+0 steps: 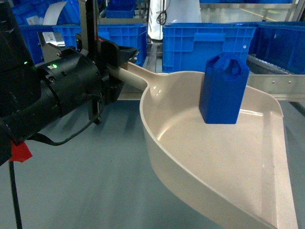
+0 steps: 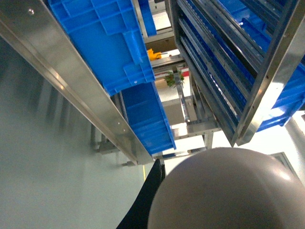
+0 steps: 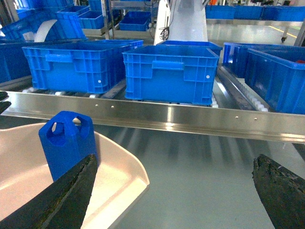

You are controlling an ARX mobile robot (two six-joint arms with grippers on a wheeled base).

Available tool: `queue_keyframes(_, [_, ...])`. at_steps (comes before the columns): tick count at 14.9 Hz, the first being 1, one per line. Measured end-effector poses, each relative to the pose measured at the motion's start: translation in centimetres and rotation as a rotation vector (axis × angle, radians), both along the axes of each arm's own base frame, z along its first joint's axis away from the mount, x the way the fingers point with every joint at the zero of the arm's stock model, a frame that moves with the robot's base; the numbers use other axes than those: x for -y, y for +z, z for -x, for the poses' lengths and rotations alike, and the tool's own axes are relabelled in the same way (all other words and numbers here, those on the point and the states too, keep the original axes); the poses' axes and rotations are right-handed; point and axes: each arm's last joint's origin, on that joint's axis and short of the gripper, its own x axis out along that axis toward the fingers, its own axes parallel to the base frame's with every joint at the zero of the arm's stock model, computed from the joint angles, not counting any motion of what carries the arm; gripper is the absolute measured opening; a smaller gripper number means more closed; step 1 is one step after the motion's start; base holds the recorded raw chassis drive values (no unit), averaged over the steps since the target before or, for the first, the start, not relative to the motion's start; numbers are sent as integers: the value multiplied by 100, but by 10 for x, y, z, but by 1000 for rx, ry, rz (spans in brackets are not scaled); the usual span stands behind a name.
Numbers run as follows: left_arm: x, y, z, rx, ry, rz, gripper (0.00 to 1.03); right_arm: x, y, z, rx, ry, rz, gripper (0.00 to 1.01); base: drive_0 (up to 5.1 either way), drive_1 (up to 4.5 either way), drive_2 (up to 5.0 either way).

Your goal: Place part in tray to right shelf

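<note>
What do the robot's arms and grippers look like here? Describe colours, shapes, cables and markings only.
The left arm is a bulky matte black cylinder with a small green indicator light, a thin black cable looping beneath and a red tag at its lower edge. The right gripper shows two dark, rough-textured, wedge-shaped fingers.

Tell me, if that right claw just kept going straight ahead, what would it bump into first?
Probably the steel front rail of the right shelf, with a blue crate just behind it. The open right gripper points that way over bare floor, though depth is hard to judge.
</note>
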Motion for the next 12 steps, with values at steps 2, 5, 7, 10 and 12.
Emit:
queue_keyframes(2, [-1,0,0,-2,7,0,12,0,0,0,0,5,0,98,145,295,-442])
queue_keyframes(5, [0,0,0,-1,2,-1,12,0,0,0,-3,0,0,98,292,212,-494])
queue_keyframes(7, [2,0,1,-1,-6,0,12,0,0,0,0,-3,0,98,33,463,-398])
queue_keyframes(10, [2,0,1,0,-3,0,12,0,0,0,-1,-2,0,98,15,426,-396])
queue_keyframes(12, [0,0,0,-1,2,1,12,0,0,0,-1,-2,0,98,16,419,-387])
